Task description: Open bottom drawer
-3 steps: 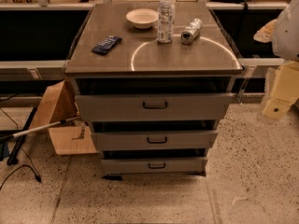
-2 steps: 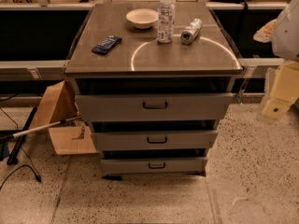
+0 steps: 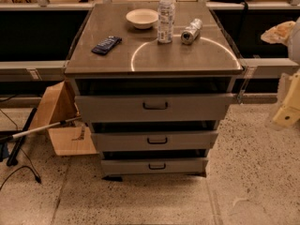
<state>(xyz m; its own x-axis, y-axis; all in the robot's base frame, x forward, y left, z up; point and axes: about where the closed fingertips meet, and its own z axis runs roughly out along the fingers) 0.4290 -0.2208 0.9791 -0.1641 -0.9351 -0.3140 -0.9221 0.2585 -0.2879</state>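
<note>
Bottom drawer [image 3: 129,167] sits lowest in the grey metal cabinet [image 3: 70,71], just above the speckled floor [image 3: 140,205], its small black pull handle [image 3: 157,166] centred on the narrowest front, with a dark gap above it. Above come the middle drawer [image 3: 187,140] and the widest top drawer [image 3: 197,108]. At the right edge, level with the top drawer and well apart from the bottom one, hangs the pale gripper [image 3: 287,116]; whether it is released or clenched cannot be told. Left of the cabinet stands a cardboard box [image 3: 56,109] with a pole [image 3: 33,130] across it. On top lie a dark packet [image 3: 106,45], a water bottle [image 3: 166,18], a can [image 3: 191,31] on its side, and farthest, a white bowl [image 3: 142,18].
</note>
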